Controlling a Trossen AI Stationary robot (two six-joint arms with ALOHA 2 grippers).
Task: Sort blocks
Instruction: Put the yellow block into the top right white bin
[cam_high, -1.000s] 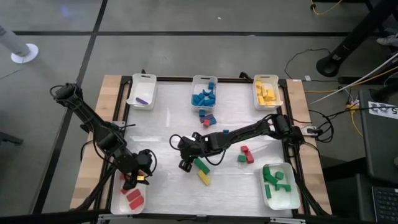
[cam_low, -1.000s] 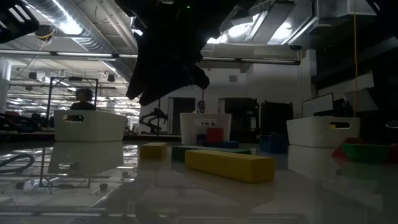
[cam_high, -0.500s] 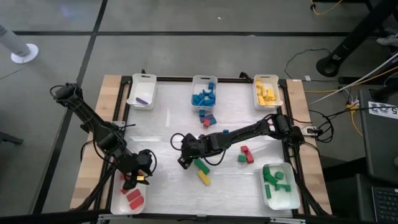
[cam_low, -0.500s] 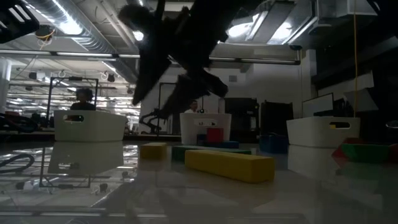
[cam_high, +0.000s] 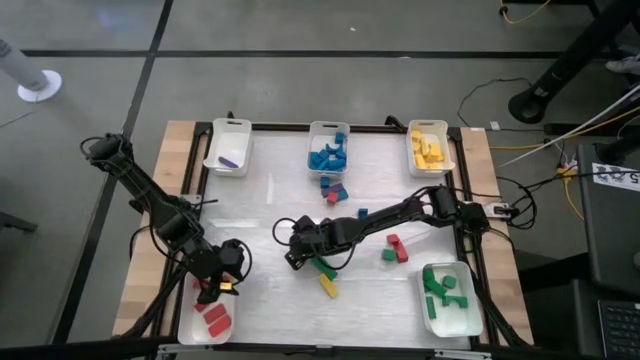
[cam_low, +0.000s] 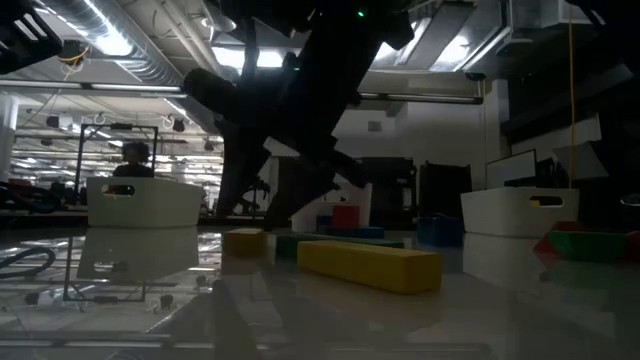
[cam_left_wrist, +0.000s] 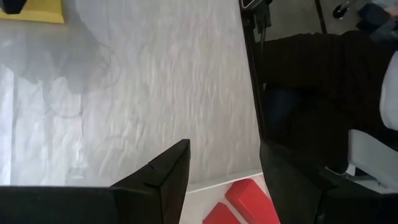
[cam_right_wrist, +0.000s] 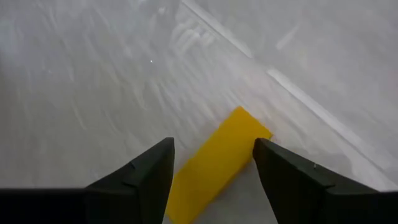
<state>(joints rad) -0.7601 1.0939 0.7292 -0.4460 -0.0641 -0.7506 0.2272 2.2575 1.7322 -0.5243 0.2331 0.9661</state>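
One yellow block (cam_right_wrist: 214, 163), between spread right hand (cam_right_wrist: 211, 171) fingers

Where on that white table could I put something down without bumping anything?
Bare patches: between the white tray with a purple block and the left gripper; between the red blocks and the yellow-block tray. Crowded: around the right gripper, over the yellow bar.

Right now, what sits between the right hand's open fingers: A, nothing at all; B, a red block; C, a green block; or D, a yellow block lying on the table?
D: the right wrist view shows a yellow block lying on the table between the open fingers of the right hand; no red or green block shows there.
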